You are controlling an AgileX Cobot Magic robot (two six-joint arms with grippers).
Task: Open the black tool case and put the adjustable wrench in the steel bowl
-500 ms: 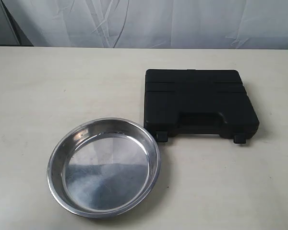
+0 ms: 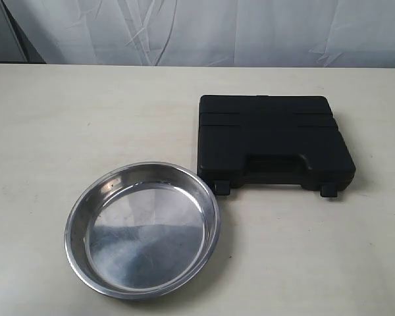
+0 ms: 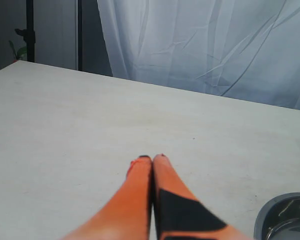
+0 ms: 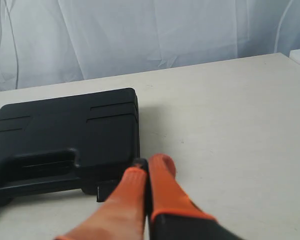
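Black moulded plastic was seen in the exterior view: the black tool case [image 2: 273, 141] was laid flat on the pale counter [image 2: 52, 131], its ribbed lid shut and its contents hidden. The handle cut-out and two small latches [image 2: 328, 190] were turned toward the camera. The steel bowl [image 2: 72, 227] was set upright on the counter, nearer the camera and to the left of the case, its rolled rim just beside the case's left latch corner. A white curtain [image 2: 184, 33] was hung behind the counter.

In the left wrist view, the left pincer [image 3: 151, 159] was shown with its orange fingers pressed together on nothing, above bare counter. Only an arc of the bowl's rim [image 3: 270, 212] was caught at the edge of that picture.

In the right wrist view, the right pincer [image 4: 147, 162] was likewise shown with its fingers together and empty. Its tips were held high over the counter, well short of the closed case [image 4: 65, 132].
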